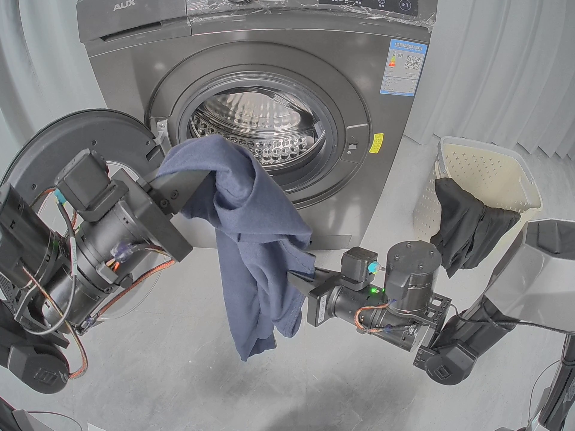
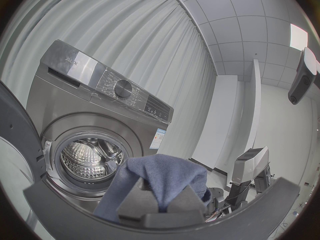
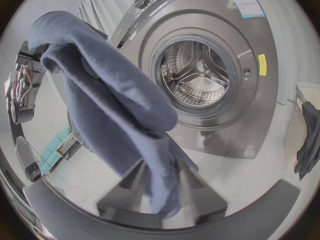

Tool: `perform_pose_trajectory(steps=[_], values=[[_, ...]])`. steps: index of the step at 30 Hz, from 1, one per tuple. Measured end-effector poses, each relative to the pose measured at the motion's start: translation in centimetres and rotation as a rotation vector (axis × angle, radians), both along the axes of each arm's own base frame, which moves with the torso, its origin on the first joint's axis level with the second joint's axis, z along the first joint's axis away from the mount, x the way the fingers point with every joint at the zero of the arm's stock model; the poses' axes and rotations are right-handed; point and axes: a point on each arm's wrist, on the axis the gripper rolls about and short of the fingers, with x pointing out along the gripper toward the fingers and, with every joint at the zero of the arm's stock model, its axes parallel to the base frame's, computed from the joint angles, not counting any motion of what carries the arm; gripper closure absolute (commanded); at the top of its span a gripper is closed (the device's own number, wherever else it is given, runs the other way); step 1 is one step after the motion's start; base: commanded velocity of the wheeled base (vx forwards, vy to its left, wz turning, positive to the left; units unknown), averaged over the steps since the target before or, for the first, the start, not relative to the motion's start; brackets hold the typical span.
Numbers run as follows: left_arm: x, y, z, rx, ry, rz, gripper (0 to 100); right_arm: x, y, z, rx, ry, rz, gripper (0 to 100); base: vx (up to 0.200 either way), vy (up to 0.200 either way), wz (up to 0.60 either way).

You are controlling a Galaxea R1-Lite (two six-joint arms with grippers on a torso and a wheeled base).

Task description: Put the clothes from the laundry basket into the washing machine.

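Transfer step in hand. The left gripper (image 1: 200, 182) was clamped, and the right gripper (image 1: 299, 279) still closing, on the blue garment (image 1: 251, 234), which hung just before the washing machine's (image 1: 359, 79) open drum (image 1: 257, 127). Judged next: push the cloth fully inside the drum, then release.

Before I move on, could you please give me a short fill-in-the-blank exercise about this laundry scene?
1. The garment that the left gripper is shut on and the right gripper is closing on is ___ in colour.
2. The door of the washing machine stands ___.
3. The drum holds ___ clothes.

Missing words: blue; open; no.
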Motion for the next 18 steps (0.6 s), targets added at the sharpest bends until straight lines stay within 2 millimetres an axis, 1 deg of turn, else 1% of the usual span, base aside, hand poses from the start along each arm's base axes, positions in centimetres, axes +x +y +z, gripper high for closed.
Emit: perform_pose_trajectory(steps=[5,9,11,18], values=[[0.1,0.0,-0.1,0.003,0.004,0.000,100,-0.5,0.2,0.3,0.006,-0.002,0.012,100,0.000,0.000,0.00],[0.1,0.0,-0.2,0.006,0.008,0.001,100,-1.3,-0.6,1.2,0.008,-0.004,0.008,100,0.000,0.000,0.00],[0.2,0.0,-0.3,0.007,0.011,0.005,100,-1.8,-1.5,1.9,0.008,-0.004,0.001,100,0.000,0.000,0.00],[0.7,0.9,-0.6,0.015,0.026,0.053,100,-3.4,-5.6,4.9,0.021,-0.040,-0.054,100,0.000,0.000,0.00]])
